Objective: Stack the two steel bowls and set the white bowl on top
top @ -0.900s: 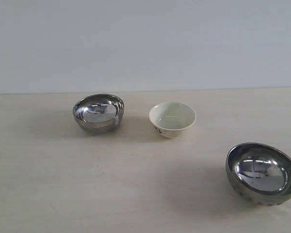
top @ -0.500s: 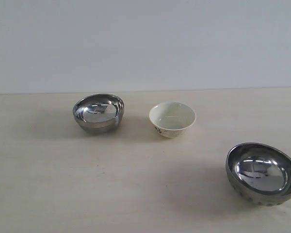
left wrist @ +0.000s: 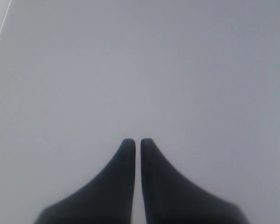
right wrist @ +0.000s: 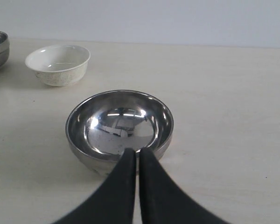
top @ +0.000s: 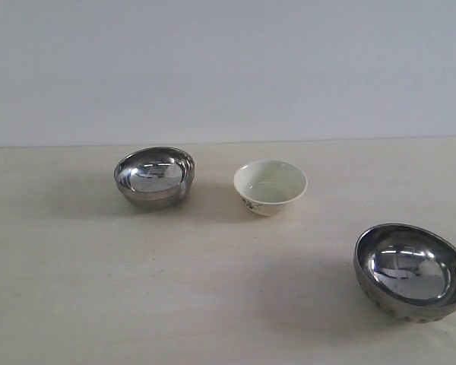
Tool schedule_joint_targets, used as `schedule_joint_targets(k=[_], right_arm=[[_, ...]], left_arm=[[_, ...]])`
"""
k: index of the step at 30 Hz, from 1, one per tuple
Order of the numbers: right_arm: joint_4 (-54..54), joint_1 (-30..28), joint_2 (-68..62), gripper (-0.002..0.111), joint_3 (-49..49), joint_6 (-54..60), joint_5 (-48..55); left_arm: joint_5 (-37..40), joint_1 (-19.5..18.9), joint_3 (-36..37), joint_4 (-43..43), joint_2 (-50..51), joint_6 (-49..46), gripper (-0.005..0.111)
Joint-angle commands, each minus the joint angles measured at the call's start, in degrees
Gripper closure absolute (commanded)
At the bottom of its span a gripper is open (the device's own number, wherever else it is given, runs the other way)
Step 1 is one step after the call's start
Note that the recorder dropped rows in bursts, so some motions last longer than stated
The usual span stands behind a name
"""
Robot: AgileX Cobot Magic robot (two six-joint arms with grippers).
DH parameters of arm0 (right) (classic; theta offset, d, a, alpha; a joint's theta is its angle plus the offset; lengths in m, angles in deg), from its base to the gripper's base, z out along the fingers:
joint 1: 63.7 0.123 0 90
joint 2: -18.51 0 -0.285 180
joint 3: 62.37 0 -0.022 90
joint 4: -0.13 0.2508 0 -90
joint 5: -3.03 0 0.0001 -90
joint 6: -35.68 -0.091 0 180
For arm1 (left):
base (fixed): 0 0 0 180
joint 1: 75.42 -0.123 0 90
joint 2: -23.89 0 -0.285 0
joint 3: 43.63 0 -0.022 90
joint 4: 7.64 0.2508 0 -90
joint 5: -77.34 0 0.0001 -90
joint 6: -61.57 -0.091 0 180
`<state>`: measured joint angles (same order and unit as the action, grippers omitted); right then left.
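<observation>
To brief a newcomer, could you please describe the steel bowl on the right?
On the pale table, look at the near right. The steel bowl there sits alone, and unlike the smooth steel bowl at far left, its lower outside is dimpled.

Mirror-bright smooth steel bowl (top: 154, 176), dimpled steel bowl (top: 412, 271), glossy white bowl (top: 270, 186), matt table (top: 137, 289).
</observation>
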<state>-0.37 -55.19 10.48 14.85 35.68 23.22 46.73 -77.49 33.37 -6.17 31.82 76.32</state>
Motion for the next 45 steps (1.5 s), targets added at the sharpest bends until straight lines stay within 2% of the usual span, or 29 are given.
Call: schedule_joint_targets(k=[1,7,13,17,20,25,36,41,45], right_arm=[[-0.15,0.11,0.24,0.108,-0.01,0.0,-0.65],[-0.15,0.11,0.24,0.108,-0.01,0.0,-0.65],[-0.15,0.11,0.24,0.108,-0.01,0.0,-0.65],[-0.15,0.11,0.24,0.108,-0.01,0.0,-0.55],[-0.15,0.11,0.24,0.108,-0.01,0.0,-0.55],[-0.15,0.11,0.24,0.108,-0.01,0.0,-0.55],[-0.15,0.11,0.24,0.108,-0.01,0.0,-0.55],[-0.15,0.11,0.24,0.108,-0.01,0.0,-0.55],[-0.15,0.11,0.24,0.108,-0.01,0.0,-0.55]], left_arm=[[-8.99,-0.04,0.21,-0.61,-0.15,3.13,0.103],[-11.35,-0.04,-2.02,-0.61,-0.15,3.38,0.103],[-6.15,-0.04,-7.91,-0.61,1.38,3.38,0.103],[1.82,-0.04,-12.7,-0.61,4.61,4.18,0.103],[11.44,-0.04,-16.88,-0.61,8.37,4.18,0.103],[22.89,-0.04,-24.32,-0.61,19.66,4.18,0.103],[38.5,-0.04,-40.32,2.36,54.02,2.81,0.103],[43.3,-0.04,-47.41,2.36,68.84,-6.31,0.103],[51.03,-0.04,-55.32,1.95,79.99,-10.29,0.103]])
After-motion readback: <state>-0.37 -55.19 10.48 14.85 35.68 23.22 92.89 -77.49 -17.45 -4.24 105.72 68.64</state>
